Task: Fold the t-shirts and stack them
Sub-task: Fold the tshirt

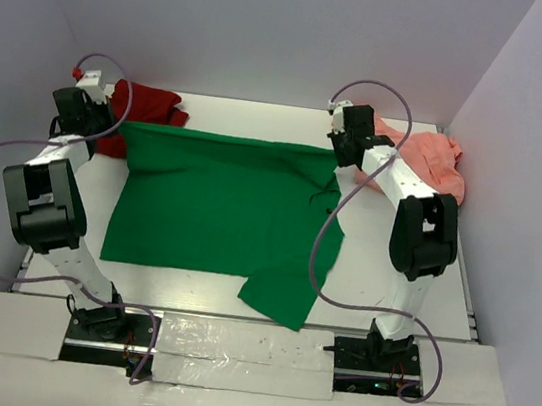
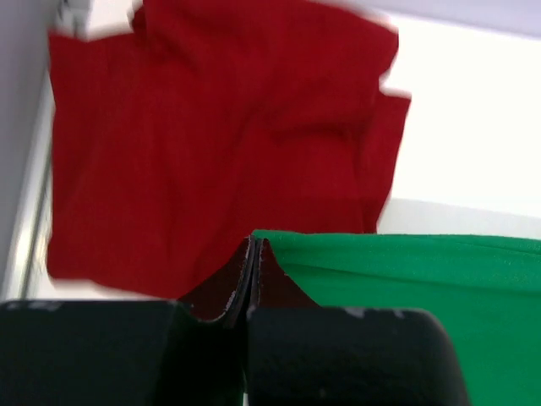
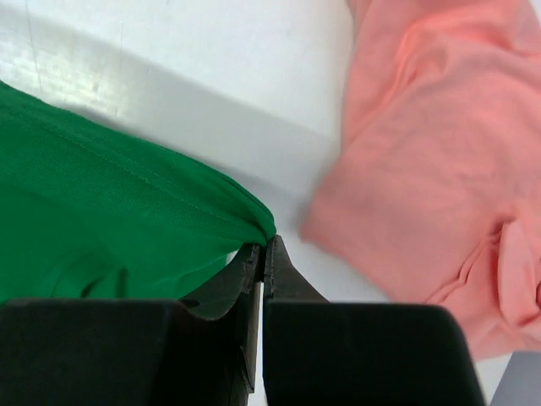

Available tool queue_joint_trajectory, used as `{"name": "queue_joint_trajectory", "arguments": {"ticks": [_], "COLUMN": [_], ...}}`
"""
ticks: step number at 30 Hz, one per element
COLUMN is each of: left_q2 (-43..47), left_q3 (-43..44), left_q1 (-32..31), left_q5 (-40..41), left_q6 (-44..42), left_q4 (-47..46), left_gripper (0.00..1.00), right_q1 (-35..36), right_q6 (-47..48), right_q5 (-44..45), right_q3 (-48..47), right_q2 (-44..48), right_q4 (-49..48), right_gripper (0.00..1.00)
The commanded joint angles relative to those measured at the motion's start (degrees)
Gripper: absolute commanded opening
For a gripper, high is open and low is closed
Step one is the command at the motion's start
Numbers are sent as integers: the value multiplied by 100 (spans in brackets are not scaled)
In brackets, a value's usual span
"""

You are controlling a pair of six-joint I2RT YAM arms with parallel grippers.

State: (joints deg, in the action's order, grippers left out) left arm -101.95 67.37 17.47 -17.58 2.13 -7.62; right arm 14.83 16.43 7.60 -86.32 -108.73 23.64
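The bright green t-shirt (image 1: 220, 206) lies spread over the middle of the table, its near right part hanging toward the front edge. My left gripper (image 1: 117, 126) is shut on its far left corner (image 2: 279, 245). At the far right corner (image 3: 254, 222) my right gripper (image 1: 339, 152) is shut on the green cloth too. The dark red t-shirt (image 1: 148, 110) lies crumpled at the back left, just behind the left gripper (image 2: 254, 243). The salmon pink t-shirt (image 1: 429, 160) lies bunched at the back right, beside the right gripper (image 3: 264, 245).
White walls close in the table at the back and on both sides. The table's white surface (image 1: 90, 198) shows to the left of the green cloth. Purple cables (image 1: 323, 251) loop from both arms over the table.
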Motion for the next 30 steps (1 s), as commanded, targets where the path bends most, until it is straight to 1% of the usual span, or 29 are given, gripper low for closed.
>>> {"name": "queue_joint_trajectory", "arguments": {"ticks": [1,4,8,13,19,23,25,30], "left_q2": [-333,-553,-826,-993,-765,-581,-458,-142], "left_q3": [723,1023,1505,1612,1156,744,585,75], "left_q1": [20,-121,-297,-447,-473,-456,-447,-333], "left_q5": [176,238,264,211,106,88,106,-69], "left_q6": [156,156,68,42,-72,-152,-371,-354], "left_q4": [-635,-934,-1013,-1022,-1102,-1093,-1119,-1154], "left_gripper": [0,0,0,0,0,0,0,0], "right_q1": [-156,-165,-173,-173,-182,-182,-173,-182], "right_q6": [63,28,-16,-61,-34,-52,-25,-52], "right_q5": [365,400,488,453,409,392,383,436], "right_q3": [-752,-1166,-1580,-1844,-1633,-1423,-1203,-677], "right_q2": [-253,-561,-947,-1168,-1045,-791,-677,-246], "right_q4": [-123,-158,-202,-140,-114,-17,-8,36], "right_gripper": [0,0,0,0,0,0,0,0]}}
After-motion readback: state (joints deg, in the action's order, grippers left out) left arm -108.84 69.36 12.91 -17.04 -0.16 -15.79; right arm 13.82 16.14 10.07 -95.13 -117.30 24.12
